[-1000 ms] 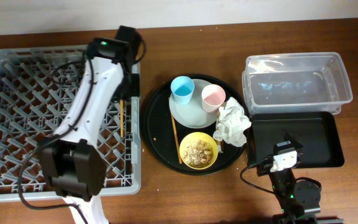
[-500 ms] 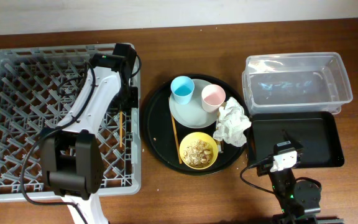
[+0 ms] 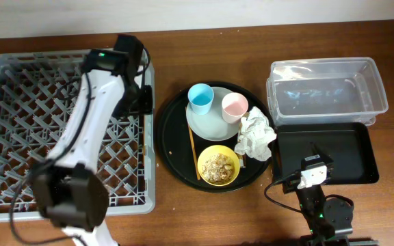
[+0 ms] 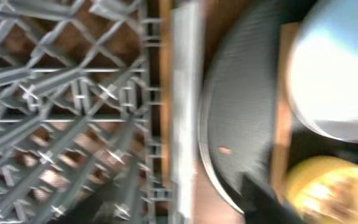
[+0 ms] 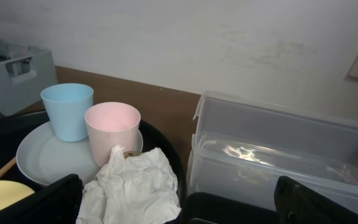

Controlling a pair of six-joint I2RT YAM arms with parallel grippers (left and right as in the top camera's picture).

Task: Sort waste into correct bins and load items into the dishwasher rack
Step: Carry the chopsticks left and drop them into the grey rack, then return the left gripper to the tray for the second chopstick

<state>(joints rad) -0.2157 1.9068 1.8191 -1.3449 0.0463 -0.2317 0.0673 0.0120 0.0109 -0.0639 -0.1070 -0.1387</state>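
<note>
My left gripper [image 3: 142, 102] [image 4: 173, 206] hangs open over the right edge of the grey dishwasher rack [image 3: 33, 123] [image 4: 73, 93]. Below it one wooden chopstick [image 4: 164, 93] lies inside the rack along its right wall, free of the fingers. The other chopstick [image 3: 192, 154] [image 4: 279, 112] rests on the round black tray [image 3: 169, 130]. That tray also carries the blue cup [image 3: 200, 98] [image 5: 68, 109], pink cup [image 3: 234, 106] [image 5: 112, 132], plate [image 3: 214, 123], yellow bowl [image 3: 218, 166] of food scraps, and crumpled napkin [image 3: 255, 133] [image 5: 132, 186]. My right gripper [image 5: 191, 205] is open and empty, well above the table beside the napkin.
The clear tub [image 3: 327, 92] [image 5: 278, 155] stands at the back right. The shallow black rectangular tray [image 3: 334, 154] sits right in front of it. The right arm's base [image 3: 317, 205] is at the table's front edge.
The left gripper has gone from shut on the chopstick to open, leaving the chopstick in the rack. The left arm is still over the rack's right side. The right arm has not moved.
</note>
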